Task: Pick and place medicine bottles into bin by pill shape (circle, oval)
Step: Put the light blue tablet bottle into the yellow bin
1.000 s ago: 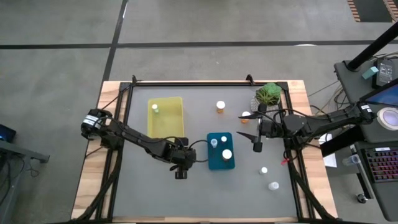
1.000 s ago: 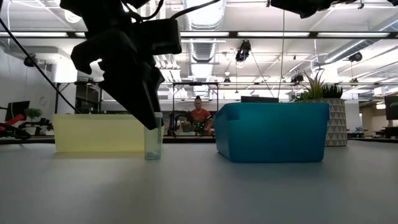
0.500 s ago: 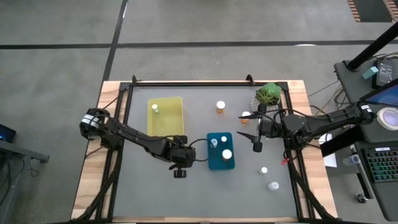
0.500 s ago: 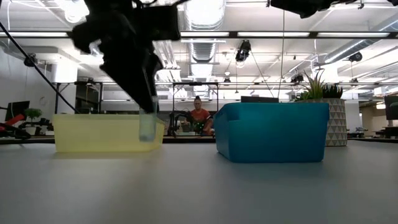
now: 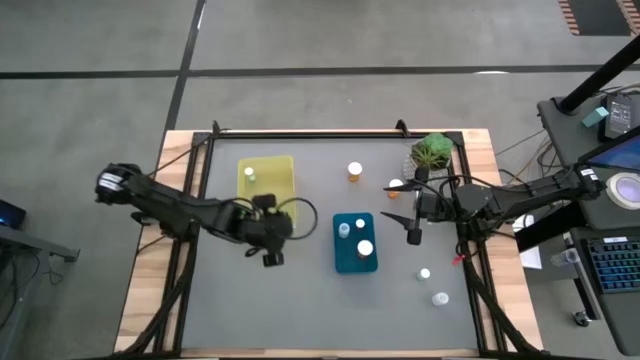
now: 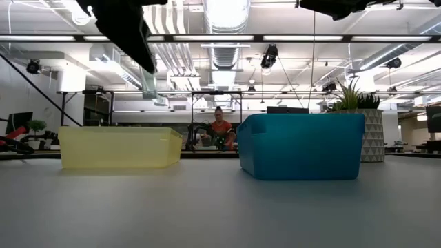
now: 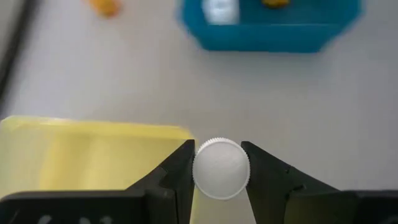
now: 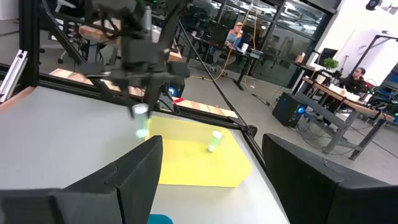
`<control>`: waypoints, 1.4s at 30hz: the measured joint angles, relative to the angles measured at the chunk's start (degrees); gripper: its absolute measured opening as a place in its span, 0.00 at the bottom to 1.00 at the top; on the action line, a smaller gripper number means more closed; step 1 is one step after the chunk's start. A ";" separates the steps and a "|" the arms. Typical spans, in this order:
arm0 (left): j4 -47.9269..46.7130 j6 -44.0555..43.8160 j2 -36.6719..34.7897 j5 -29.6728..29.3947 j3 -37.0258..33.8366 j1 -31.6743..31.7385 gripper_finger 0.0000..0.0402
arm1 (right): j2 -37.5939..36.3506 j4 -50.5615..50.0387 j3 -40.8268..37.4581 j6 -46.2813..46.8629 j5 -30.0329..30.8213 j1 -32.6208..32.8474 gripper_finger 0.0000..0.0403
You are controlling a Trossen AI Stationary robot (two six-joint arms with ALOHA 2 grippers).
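Note:
My left gripper (image 5: 271,257) is shut on a clear medicine bottle (image 6: 150,85) with a white cap (image 7: 221,168), held high over the table just off the near end of the yellow bin (image 5: 267,186). One bottle (image 5: 250,173) stands in that bin. The blue bin (image 5: 355,243) holds three bottles. Two orange bottles (image 5: 355,171) stand on the table at the far side, and two white ones (image 5: 424,273) at the near right. My right gripper (image 5: 406,213) hangs open and level to the right of the blue bin. My left gripper pinches the bottle between its two fingers (image 7: 179,163), one on each side of the white cap's rim (image 7: 198,167). The fingers slant down from above. The clear body (image 8: 140,122) hangs below them, slightly tilted, and is lifted clear of the table.
A potted green plant (image 5: 431,152) stands at the far right corner. A black frame rail (image 5: 310,131) runs along the table's far edge. Bare grey table lies in front of both bins (image 6: 220,207). People sit in the room beyond the table.
My left gripper has risen steeply and drawn back toward the table's left and far side, nearer the yellow bin. The clear bottle, which stood on the table between its fingers, has gone up with it and now hangs well clear of the table.

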 joint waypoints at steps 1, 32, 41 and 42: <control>0.20 -1.24 -1.57 -1.13 -0.93 0.32 0.25 | 0.00 -0.01 0.00 0.00 0.00 0.00 0.66; 1.54 -35.89 -16.23 -4.56 -27.43 12.96 0.25 | 0.00 0.01 0.02 -0.04 -0.02 0.00 0.66; 1.67 -35.80 -12.32 -3.87 -27.45 13.11 0.25 | 0.00 -0.01 0.00 -0.04 0.00 0.00 0.66; 1.74 -35.80 -11.85 -3.84 -27.45 13.11 0.25 | 0.00 -0.01 0.00 -0.04 -0.02 0.00 0.66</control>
